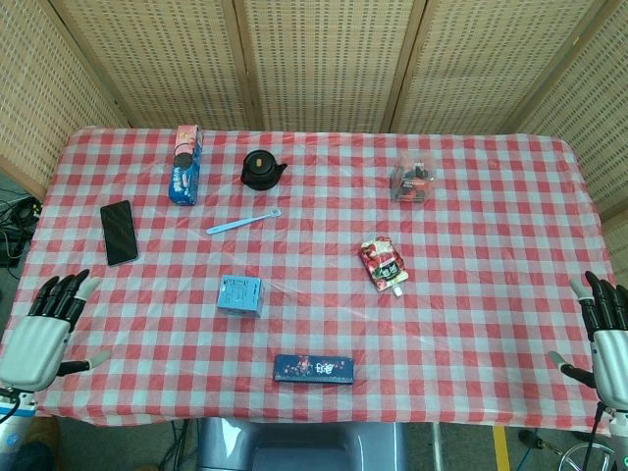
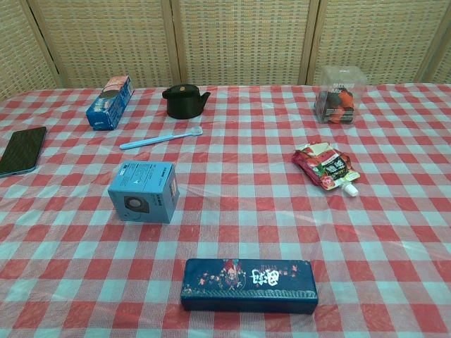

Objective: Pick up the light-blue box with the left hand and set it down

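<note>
red-and-white checked tablecloth (image 1: 471,226) covered the table | left hand (image 1: 39,334) hovered at the near left edge, fingers spread, holding nothing; right hand (image 1: 608,339) likewise at the near right edge | light-blue cardboard box (image 1: 240,295) sat left of centre (untouched), well apart from both hands; dark-blue oblong case (image 1: 314,369) lay nearer the front edge

Both views are bright and evenly lit from above, with sharp focus. Shadows are faint and short. A soft sheen shows on the tablecloth (image 2: 394,246).
</note>
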Robot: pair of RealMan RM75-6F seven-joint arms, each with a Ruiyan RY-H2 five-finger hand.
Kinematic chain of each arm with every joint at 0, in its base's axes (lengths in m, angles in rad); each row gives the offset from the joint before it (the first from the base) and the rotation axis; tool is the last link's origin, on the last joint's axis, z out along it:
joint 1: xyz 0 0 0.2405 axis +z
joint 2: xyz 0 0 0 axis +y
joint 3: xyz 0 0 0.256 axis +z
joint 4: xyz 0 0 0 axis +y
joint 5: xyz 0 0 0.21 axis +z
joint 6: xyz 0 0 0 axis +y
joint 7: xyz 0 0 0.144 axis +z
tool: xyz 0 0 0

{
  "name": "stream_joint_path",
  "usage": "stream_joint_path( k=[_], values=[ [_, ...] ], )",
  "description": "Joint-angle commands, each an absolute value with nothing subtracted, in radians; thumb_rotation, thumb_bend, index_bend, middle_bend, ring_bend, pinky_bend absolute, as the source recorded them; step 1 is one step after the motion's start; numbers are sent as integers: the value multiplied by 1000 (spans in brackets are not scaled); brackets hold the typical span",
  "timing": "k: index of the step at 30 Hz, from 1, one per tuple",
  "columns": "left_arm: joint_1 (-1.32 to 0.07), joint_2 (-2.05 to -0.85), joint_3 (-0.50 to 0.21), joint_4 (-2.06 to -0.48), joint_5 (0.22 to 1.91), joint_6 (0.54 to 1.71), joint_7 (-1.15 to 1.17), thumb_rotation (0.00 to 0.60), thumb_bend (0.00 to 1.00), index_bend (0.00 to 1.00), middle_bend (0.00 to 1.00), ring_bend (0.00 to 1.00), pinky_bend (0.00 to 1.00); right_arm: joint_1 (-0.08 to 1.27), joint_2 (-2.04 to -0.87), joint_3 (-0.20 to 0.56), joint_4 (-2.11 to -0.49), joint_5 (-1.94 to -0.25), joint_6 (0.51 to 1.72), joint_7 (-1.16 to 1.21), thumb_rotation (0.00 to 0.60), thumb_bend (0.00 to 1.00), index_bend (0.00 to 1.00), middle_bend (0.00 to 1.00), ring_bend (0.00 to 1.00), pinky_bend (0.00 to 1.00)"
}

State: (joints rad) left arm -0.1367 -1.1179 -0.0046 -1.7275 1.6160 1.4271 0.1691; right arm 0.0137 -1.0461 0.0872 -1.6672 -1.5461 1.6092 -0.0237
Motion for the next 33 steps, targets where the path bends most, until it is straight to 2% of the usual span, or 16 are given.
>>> stream_joint_path(
  k=[1, 4, 7, 10, 14, 22, 28, 33],
  values=[
    [-253, -1156, -37, -1768, 1637, 1278, 223, 600, 0, 0, 0, 0, 0, 16, -1041, 93, -1667, -1536, 1604, -11, 600, 0, 0, 0, 0, 0],
    [-337, -1188, -80, -1786, 1609, 1171, 335, 600, 0, 0, 0, 0, 0, 18, -1040, 97, -1664, -1527, 1598, -8, 600, 0, 0, 0, 0, 0],
    [-422, -1238, -131, -1808, 1511, 1048, 469, 600, 0, 0, 0, 0, 0, 20, -1041, 100, -1660, -1514, 1590, -8, 600, 0, 0, 0, 0, 0],
    [-514, -1306, -184, -1798, 1370, 937, 615, 600, 0, 0, 0, 0, 0, 22, -1042, 105, -1656, -1501, 1584, -5, 600, 0, 0, 0, 0, 0],
    [-618, -1398, -215, -1747, 1188, 861, 805, 600, 0, 0, 0, 0, 0, 26, -1043, 110, -1650, -1488, 1573, -3, 600, 0, 0, 0, 0, 0],
    [-769, -1521, -228, -1695, 924, 866, 1033, 600, 0, 0, 0, 0, 0, 34, -1046, 112, -1643, -1476, 1555, 2, 600, 0, 0, 0, 0, 0],
    [-834, -1554, -203, -1704, 847, 922, 1128, 600, 0, 0, 0, 0, 10, 34, -1045, 113, -1643, -1473, 1554, 8, 600, 0, 0, 0, 0, 0],
    [-892, -1609, -194, -1682, 756, 981, 1205, 600, 0, 0, 16, 27, 60, 33, -1043, 113, -1642, -1473, 1554, 12, 600, 0, 0, 0, 0, 0]
  ],
)
